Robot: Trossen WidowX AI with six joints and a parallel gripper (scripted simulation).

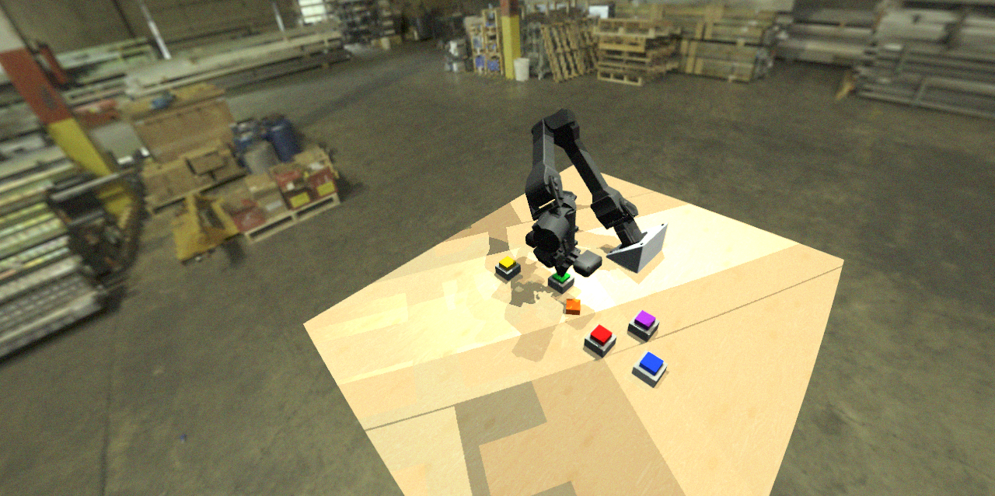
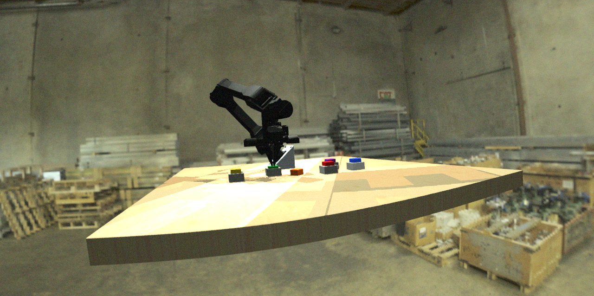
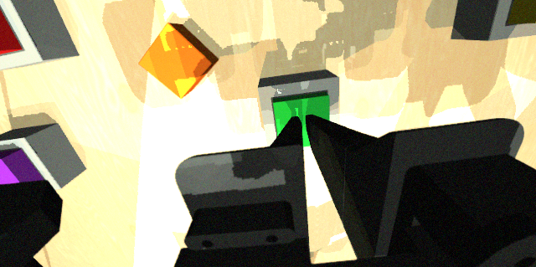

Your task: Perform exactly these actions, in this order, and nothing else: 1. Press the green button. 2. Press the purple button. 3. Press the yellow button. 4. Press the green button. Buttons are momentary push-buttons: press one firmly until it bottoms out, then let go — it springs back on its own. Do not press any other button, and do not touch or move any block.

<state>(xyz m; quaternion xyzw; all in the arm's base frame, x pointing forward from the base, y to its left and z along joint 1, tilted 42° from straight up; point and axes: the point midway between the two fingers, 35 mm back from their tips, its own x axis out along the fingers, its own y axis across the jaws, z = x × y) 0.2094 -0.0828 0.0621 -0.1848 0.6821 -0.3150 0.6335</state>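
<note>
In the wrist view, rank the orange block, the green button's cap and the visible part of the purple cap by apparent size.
1. Orange block
2. Green button cap, partly hidden by the shut gripper
3. Purple button cap, cropped at the edge
</note>
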